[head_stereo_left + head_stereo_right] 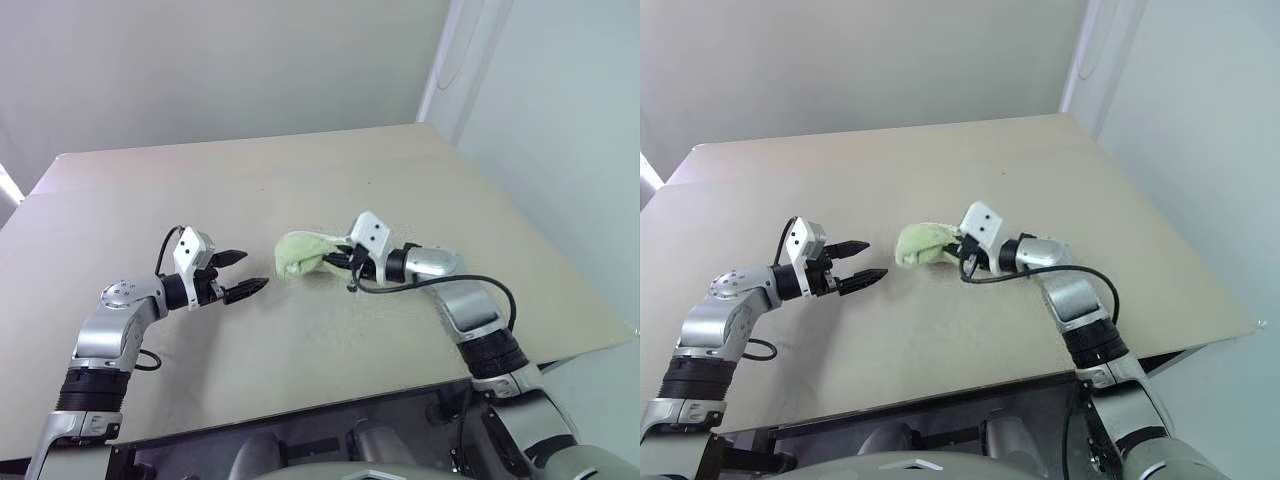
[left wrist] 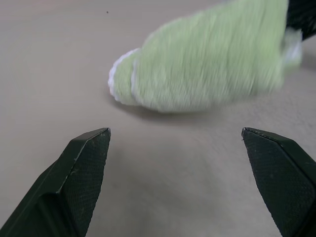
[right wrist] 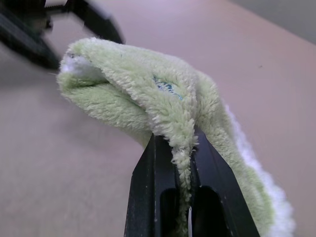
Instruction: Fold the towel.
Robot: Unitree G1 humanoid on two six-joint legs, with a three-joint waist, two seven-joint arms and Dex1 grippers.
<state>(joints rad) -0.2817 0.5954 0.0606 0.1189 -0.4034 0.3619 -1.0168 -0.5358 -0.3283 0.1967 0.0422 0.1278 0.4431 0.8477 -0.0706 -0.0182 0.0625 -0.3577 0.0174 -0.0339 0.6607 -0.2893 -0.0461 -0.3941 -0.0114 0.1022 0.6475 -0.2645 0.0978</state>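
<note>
The towel (image 1: 300, 254), a light yellow-green terry cloth with white edging, hangs bunched just above the middle of the beige table (image 1: 300, 180). My right gripper (image 1: 338, 259) is shut on the towel's right end, and in the right wrist view a fold of the towel (image 3: 148, 98) is pinched between its two black fingers (image 3: 148, 197), with a small dark logo showing. My left gripper (image 1: 243, 274) stands open a short way left of the towel, pointing at it, with nothing between its fingers (image 2: 84, 168). The towel (image 2: 207, 59) lies ahead of them in the left wrist view.
The table's right edge (image 1: 560, 250) and front edge (image 1: 330, 400) are near my arms. A light wall (image 1: 200, 60) rises behind the table's far edge. A black cable (image 1: 480, 285) loops off my right wrist.
</note>
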